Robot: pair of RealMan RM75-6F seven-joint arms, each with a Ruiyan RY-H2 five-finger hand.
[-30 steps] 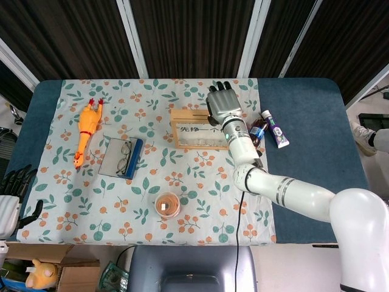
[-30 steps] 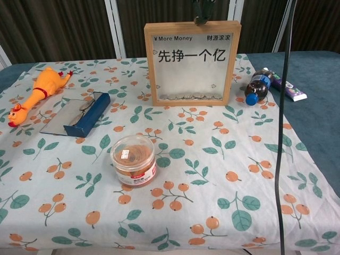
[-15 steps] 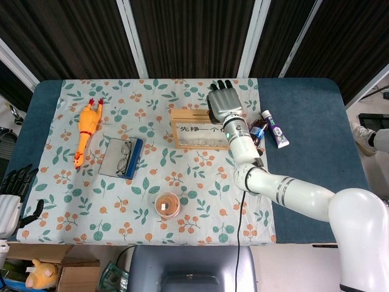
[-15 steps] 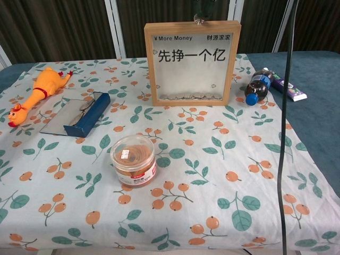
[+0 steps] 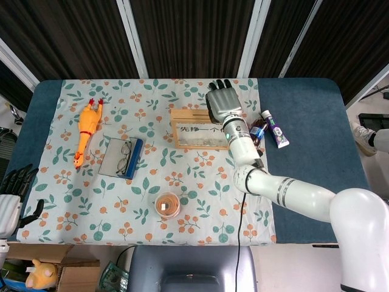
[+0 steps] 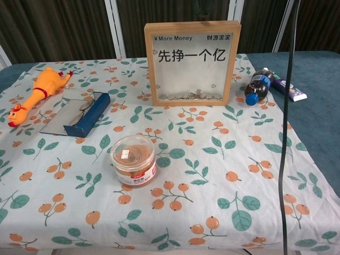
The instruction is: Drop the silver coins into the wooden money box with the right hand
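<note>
your right hand (image 5: 221,104) hovers over the top edge of the wooden money box (image 6: 192,62), its fingers (image 5: 217,87) bent downward and nothing visible in them; from above you cannot tell whether a coin sits under the palm. the silver coins (image 6: 192,96) that show lie in a thin heap at the bottom of the box behind its clear pane, one seeming to stand a little above the rest, below and nearer you than the fingers. judge the coins as small, hard, thin and slippery, light enough to skid away; take one by its rim between thumb and fingertip, not flat. the box stands upright and looks light and tall for its footing, so a push near the top may tip it. just beside the wrist, toward your outer side, lie a small bottle (image 5: 258,131) and a tube (image 5: 275,129); the forearm passes close by them. well away on the inner side are a glasses case (image 5: 121,157), a rubber chicken (image 5: 86,131) and a round jar (image 5: 167,205); none blocks the slot. your left hand (image 5: 11,198) rests off the table edge, fingers loosely apart, holding nothing.
</note>
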